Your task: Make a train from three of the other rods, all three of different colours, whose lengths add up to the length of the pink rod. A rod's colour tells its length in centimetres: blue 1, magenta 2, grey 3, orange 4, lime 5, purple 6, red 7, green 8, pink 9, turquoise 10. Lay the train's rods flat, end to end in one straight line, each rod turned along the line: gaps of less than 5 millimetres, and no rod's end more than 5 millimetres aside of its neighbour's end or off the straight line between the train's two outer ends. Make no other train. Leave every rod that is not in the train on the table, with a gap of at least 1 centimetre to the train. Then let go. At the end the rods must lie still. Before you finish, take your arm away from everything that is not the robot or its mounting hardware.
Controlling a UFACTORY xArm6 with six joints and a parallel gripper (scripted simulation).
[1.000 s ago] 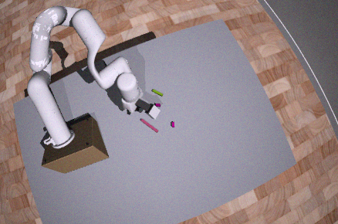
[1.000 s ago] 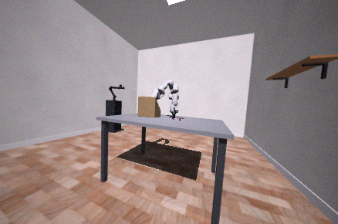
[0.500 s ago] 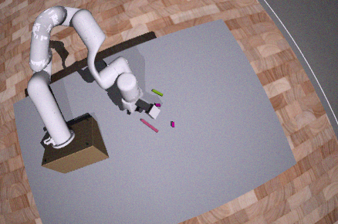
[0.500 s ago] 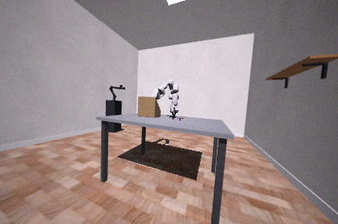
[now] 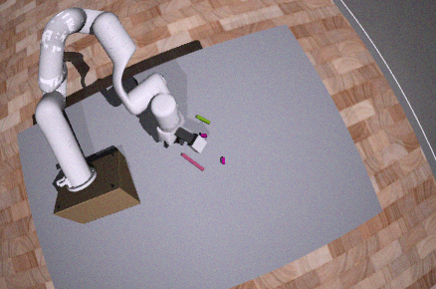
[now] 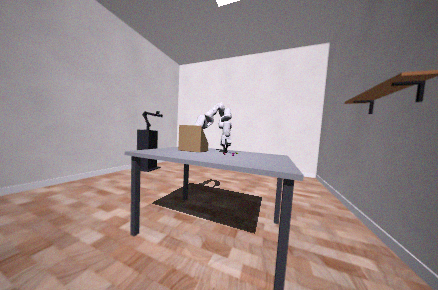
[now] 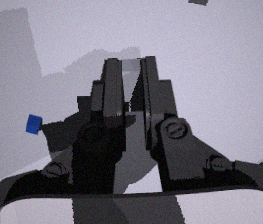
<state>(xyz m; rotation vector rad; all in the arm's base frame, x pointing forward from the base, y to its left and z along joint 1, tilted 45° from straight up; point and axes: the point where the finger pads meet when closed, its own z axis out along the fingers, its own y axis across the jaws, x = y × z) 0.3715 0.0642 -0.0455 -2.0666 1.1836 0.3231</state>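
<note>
So the pink rod [image 5: 192, 161] can be seen lying flat on the grey surface [image 5: 291, 199] [image 6: 247, 163] [image 7: 222, 65], out in front of the arm [image 5: 166, 110] [image 6: 226, 127] and just beside the end effector [image 5: 176, 143] [image 6: 225, 149] [image 7: 131, 65]. The fingers are brought almost together, with only a narrow slot left in the wrist view. Whether anything thin is pinched in there, honestly, can't be told: just a dull grey patch is seen between the tips, and it could be shadow.

As for the other rods, a lime one [image 5: 202, 120] is laid well apart from the pink one, on the far side of the end effector in the top view. A bit of magenta [image 5: 203, 136] is spotted between those two, partly hidden by a pale block [image 5: 199, 144] at the end effector. Another small magenta piece [image 5: 223, 160] is set near one end of the pink rod, on its own. In the wrist view a small blue piece [image 7: 33, 124] is seen off to the left of the fingers, apart from them. The arm's lower end is mounted by a brown box [image 5: 94, 199] [image 6: 192, 138].
</note>
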